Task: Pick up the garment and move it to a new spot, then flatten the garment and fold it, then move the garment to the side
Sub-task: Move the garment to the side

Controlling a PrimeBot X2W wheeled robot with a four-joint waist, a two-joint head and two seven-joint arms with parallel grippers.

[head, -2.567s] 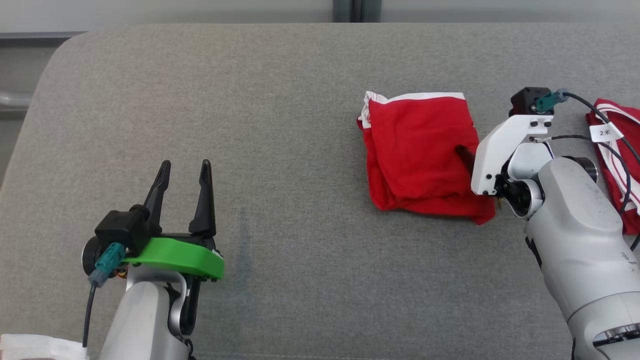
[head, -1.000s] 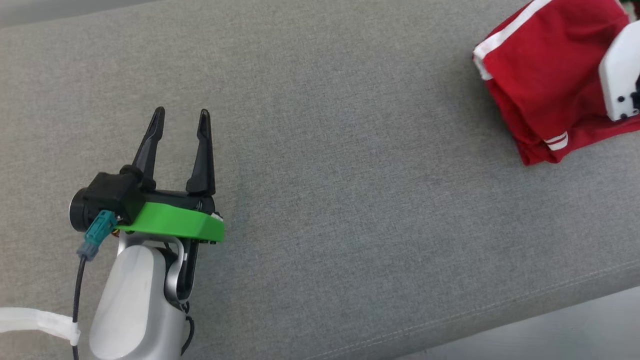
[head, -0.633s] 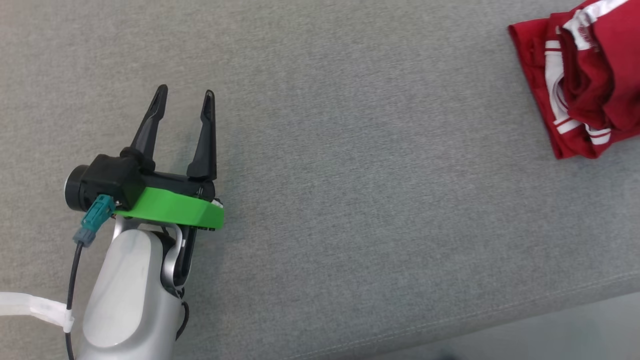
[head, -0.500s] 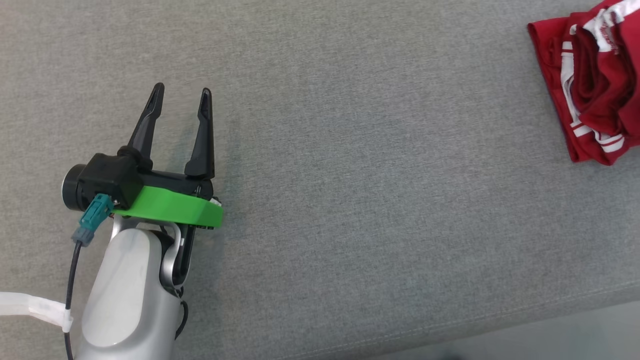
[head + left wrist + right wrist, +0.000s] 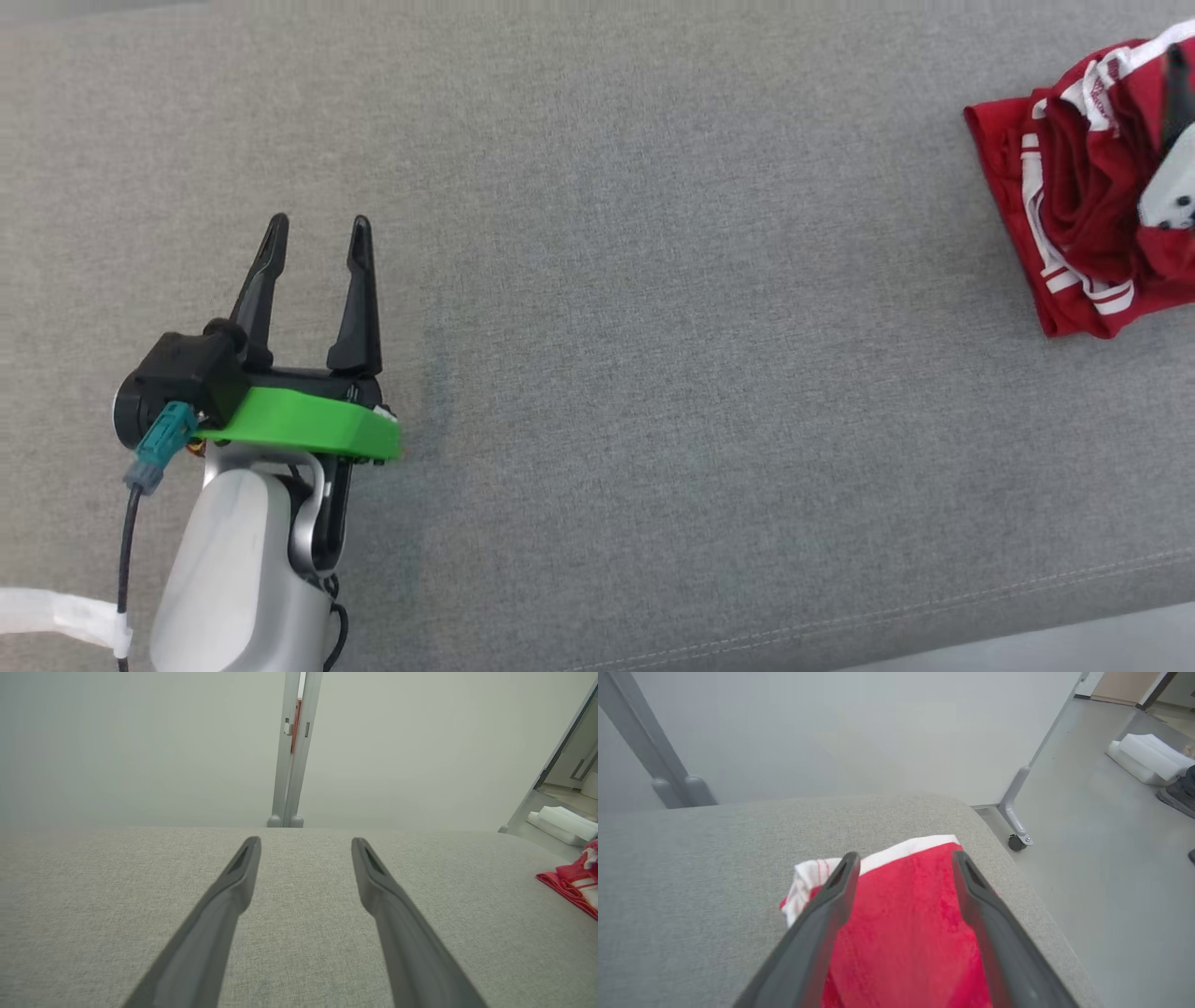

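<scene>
Two end effectors are at work over a grey upholstered bench.

Head view: the left end effector sits at the lower left. Its two dark fingers are spread wide, with nothing between them but bare grey fabric. A red garment with white stripes lies bunched at the far right, partly cut off by the frame edge. A sliver of white wrist housing and one dark finger of the right arm overlap the garment, and the rest of that arm is out of frame. Whether the bundle is one piece of cloth or more is hard to tell.

Left wrist view: the left end effector's fingers stand wide apart above the bench, gripping nothing. A corner of the red garment peeks in at the right edge, well apart from them. Beyond the bench are a pale partition and its grey post.

Right wrist view: the right end effector has its fingers spread wide, pinching nothing. The garment lies under and between them, near the bench's rounded corner, its white band toward the fingertips. Whether the fingers touch the cloth cannot be told. The garment's near part is hidden behind the fingers and cut off at the bottom.
</scene>
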